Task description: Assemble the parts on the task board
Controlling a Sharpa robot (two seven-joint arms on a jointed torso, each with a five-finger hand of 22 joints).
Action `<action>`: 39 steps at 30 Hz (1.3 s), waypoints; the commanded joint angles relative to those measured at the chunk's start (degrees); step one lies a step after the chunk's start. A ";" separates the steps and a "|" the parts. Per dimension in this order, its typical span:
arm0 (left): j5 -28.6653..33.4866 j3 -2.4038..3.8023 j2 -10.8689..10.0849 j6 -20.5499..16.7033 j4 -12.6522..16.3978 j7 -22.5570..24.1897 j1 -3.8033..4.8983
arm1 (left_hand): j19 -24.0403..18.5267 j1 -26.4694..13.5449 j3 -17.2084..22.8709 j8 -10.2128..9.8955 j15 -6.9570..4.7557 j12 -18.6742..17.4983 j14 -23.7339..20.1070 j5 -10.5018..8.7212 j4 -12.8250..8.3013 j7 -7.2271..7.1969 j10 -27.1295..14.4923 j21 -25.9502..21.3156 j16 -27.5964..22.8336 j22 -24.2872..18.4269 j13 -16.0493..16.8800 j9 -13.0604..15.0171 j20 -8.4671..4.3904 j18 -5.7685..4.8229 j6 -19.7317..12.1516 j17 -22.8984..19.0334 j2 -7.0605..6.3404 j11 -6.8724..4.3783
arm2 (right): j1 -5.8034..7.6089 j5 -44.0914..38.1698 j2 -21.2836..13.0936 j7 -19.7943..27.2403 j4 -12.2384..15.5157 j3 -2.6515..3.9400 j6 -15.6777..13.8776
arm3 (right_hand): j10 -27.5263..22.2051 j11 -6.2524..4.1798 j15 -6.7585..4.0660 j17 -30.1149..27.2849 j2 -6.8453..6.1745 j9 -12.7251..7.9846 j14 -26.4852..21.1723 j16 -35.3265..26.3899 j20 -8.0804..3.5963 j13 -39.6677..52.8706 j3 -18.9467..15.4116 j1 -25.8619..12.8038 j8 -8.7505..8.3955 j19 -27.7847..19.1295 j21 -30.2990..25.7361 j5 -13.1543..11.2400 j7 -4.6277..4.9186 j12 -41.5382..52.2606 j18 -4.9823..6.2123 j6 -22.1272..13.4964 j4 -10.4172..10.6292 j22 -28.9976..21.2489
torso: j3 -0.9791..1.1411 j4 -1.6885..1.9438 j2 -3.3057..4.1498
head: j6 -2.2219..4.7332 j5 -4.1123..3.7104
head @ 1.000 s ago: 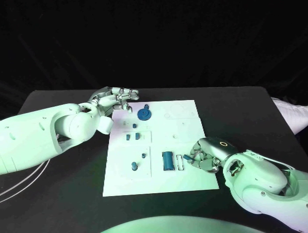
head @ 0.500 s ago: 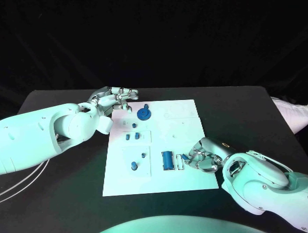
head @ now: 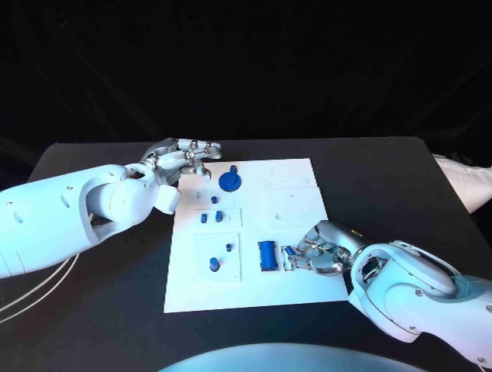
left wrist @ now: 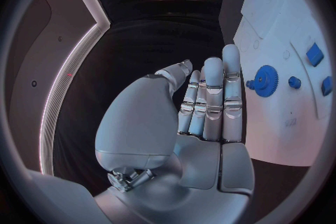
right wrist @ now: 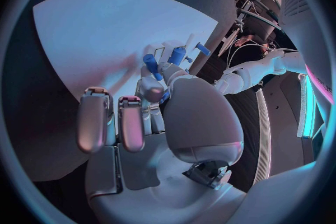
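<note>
Head view: the task board (head: 296, 209) lies mid-counter (head: 424, 186). At its far left corner the left hand (head: 184, 157) hovers, fingers straight and empty, beside the blue gear (head: 231, 182). At its near right edge the right hand (head: 321, 252) pinches a small blue peg (right wrist: 151, 66), next to the blue cylinder (head: 268, 256).

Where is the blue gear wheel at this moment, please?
In the head view the blue gear wheel lies near the far edge of the white task board, on its left part, close beside the fingers of the left hand.
</note>
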 commanded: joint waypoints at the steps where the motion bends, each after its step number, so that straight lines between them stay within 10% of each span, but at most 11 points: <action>1: -0.36 0.04 0.10 1.04 0.18 0.08 0.04 | 0.32 -0.02 -0.31 0.36 0.06 0.22 -0.20 -0.03 -0.08 0.02 -0.38 -0.34 0.37 -0.09 -0.09 -0.08 0.00 0.64 -0.56 -0.09 0.41 -0.09 | 0.06 1.21 0.25 -0.36 -0.11 0.00 2.27 | 0.26 0.08 -0.33 7.63 0.02 0.65 4.40 0.28 -0.09 0.10 -0.16 -0.81 -0.12 0.28 0.23 -0.06 -0.26 0.42 -0.31 0.85 0.44 0.10 | -0.01 -0.01 -0.03 | 0.00 0.04; 28: -0.41 0.04 0.14 1.22 0.21 -0.13 0.04 | 0.32 -0.02 -0.31 0.36 0.06 0.22 -0.20 -0.03 -0.08 0.02 -0.38 -0.34 0.37 -0.09 -0.09 -0.08 0.00 0.64 -0.56 -0.09 0.41 -0.09 | 0.47 -0.73 1.36 -0.57 -1.16 -0.01 3.82 | 0.55 0.12 -0.27 7.50 0.18 0.91 4.38 0.14 0.05 0.63 -3.20 -5.51 -0.12 0.28 0.23 -1.34 -0.27 0.71 -0.31 1.32 3.18 0.18 | 0.04 -0.07 0.00 | 0.00 0.04; 39: -0.50 0.04 0.17 1.38 0.22 -0.32 0.04 | 0.32 -0.02 -0.31 0.36 0.06 0.22 -0.20 -0.03 -0.08 0.02 -0.38 -0.34 0.37 -0.09 -0.09 -0.08 0.00 0.64 -0.56 -0.09 0.41 -0.09 | 0.60 -1.53 1.65 -0.58 -1.57 -0.01 3.45 | 0.33 0.20 -0.21 7.21 0.01 1.00 4.31 -0.12 0.10 0.67 -8.20 -8.67 -0.32 0.07 -0.15 -6.49 -0.24 0.24 -0.20 1.27 5.20 -0.29 | 0.03 -0.04 0.00 | -0.02 -0.03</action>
